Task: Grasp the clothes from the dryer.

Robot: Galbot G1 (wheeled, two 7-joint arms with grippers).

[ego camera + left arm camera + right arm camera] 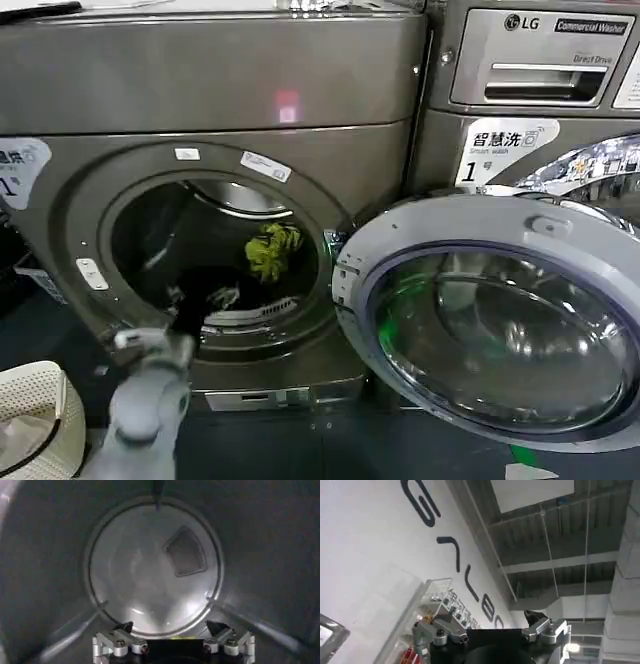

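The dryer is the big bronze-grey machine, and its round porthole stands open. Inside the drum lie the clothes: a yellow-green wad towards the back. My left arm reaches up from below into the opening. In the left wrist view the left gripper is open and faces the drum's back wall. A thin yellow-green strip shows at its base, and nothing is between its fingers. The right gripper is open, raised towards a wall and the ceiling.
The dryer's door is swung wide to the right, in front of the silver LG machine. A white perforated basket stands on the floor at the lower left. Drum ribs run along the inner wall.
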